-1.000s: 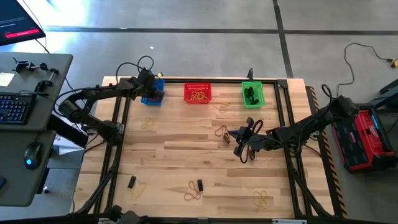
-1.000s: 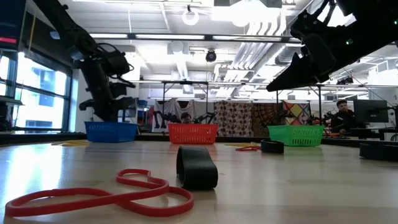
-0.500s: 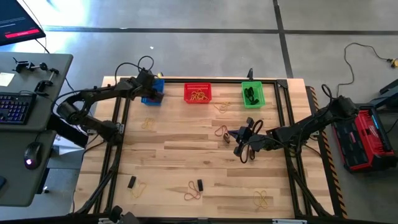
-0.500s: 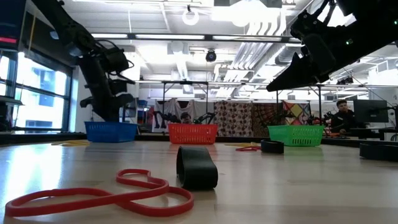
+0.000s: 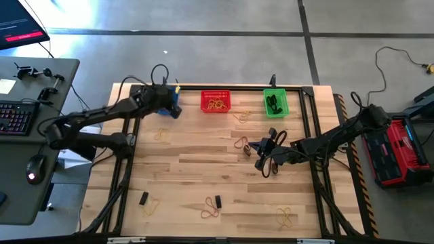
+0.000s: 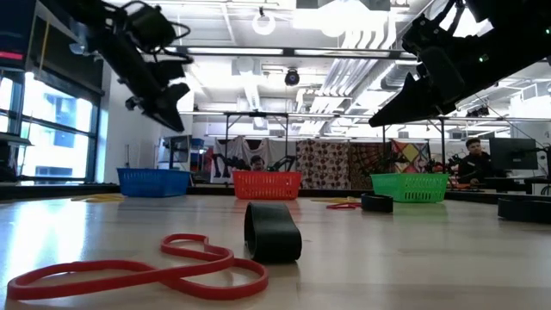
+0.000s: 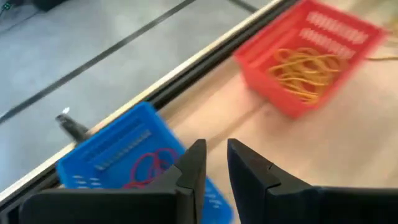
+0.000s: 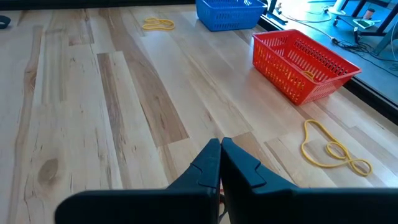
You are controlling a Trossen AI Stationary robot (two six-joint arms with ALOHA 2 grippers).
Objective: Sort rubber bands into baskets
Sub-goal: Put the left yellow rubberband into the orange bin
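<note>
My left gripper [image 5: 171, 108], fingers a little apart and empty, hangs just beside the blue basket [image 7: 124, 158]; nearest loose band [image 5: 161, 134] lies table-inward from it, far from the shut right gripper [image 5: 261, 161].

Blue basket [image 5: 169, 99] partly hidden beneath left arm in high view; red basket [image 7: 309, 53] blurred in left wrist view.

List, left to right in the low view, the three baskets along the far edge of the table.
blue basket → red basket → green basket
</note>
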